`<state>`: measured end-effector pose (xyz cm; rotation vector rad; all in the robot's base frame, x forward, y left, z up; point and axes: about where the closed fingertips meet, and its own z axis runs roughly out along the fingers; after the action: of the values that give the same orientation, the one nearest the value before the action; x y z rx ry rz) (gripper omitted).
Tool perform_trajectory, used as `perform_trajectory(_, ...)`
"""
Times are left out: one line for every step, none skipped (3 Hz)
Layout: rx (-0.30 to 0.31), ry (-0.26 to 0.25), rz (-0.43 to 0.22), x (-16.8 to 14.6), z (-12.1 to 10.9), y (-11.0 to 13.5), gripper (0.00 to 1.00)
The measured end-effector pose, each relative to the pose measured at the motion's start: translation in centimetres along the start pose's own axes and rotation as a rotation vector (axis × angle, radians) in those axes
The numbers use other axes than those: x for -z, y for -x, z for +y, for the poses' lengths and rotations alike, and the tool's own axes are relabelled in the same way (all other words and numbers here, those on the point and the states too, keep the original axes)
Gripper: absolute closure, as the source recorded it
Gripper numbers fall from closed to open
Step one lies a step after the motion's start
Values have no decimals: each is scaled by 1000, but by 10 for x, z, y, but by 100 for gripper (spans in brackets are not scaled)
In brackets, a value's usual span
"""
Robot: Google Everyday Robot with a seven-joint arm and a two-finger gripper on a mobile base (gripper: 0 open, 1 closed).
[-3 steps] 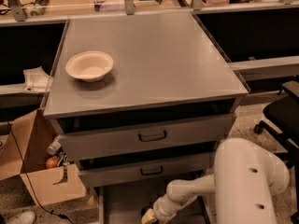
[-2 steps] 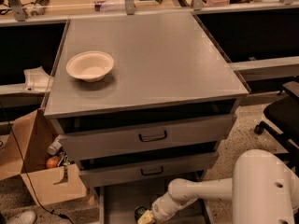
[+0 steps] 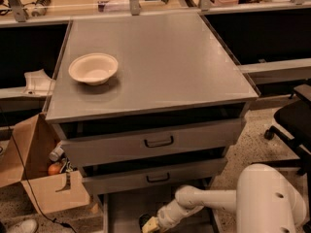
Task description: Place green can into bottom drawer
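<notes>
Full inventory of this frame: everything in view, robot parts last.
cabinet: 1, grey, centre
bowl: 1, cream, on the cabinet top, left side
upper drawers: 2, grey with dark handles, cabinet front
bottom drawer: 1, grey, pulled out, lowest
dark item: 1, in the bottom drawer beside the gripper, identity unclear
cardboard box: 1, brown, floor left of the cabinet
office chair: 1, black, right edge
arm: 1, white, reaching left into the bottom drawer
gripper: 1, pale, low in the bottom drawer at the frame's bottom edge
</notes>
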<state>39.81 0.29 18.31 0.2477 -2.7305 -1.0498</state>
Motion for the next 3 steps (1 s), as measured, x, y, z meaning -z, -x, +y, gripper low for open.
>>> perform_trajectory(-5, 6, -4, -1, -2, 2, 100)
perform_trajectory(-15, 19, -3, -5, -4, 2, 100)
perform_trajectory(-36, 51, -20, -40, -18, 15, 100)
